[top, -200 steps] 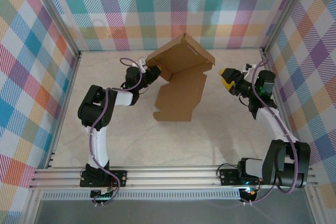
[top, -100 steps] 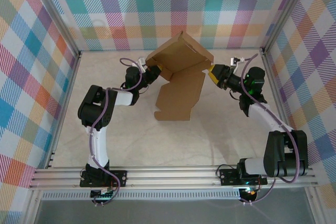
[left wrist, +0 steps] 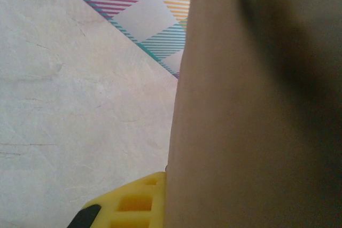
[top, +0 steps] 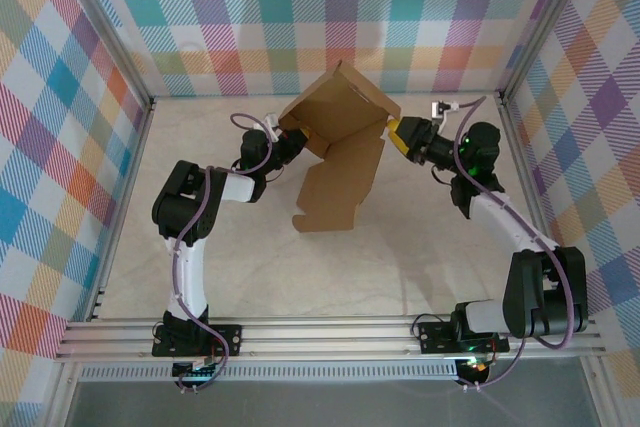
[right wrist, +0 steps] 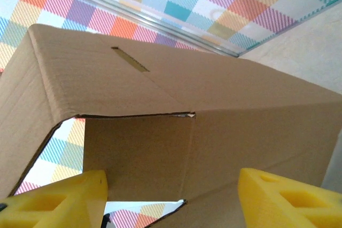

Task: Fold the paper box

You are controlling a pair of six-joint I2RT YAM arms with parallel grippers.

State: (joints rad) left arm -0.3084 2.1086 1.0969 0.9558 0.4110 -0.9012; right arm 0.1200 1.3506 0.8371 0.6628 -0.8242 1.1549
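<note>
The paper box (top: 340, 152) is a brown cardboard sheet, partly folded. Its upper part stands tilted up at the back middle of the table, and a flat panel (top: 335, 192) slopes down toward the front. My left gripper (top: 291, 139) is shut on the box's left edge. In the left wrist view one yellow finger (left wrist: 128, 204) presses against the cardboard wall (left wrist: 256, 110). My right gripper (top: 399, 133) is at the box's right edge and stands open. In the right wrist view its yellow fingertips (right wrist: 53, 198) are wide apart, with the box's flaps (right wrist: 176, 89) just ahead of them.
Plaid walls close in the pale table (top: 230, 247) on three sides, with metal corner posts (top: 520, 77) at the back. An aluminium rail (top: 330, 332) runs along the near edge by the arm bases. Bare table lies in front of the box.
My right gripper has swung left from the right side up to the box's right edge. The box's raised part and lower panel have shifted slightly left. The left gripper has held its grip.
</note>
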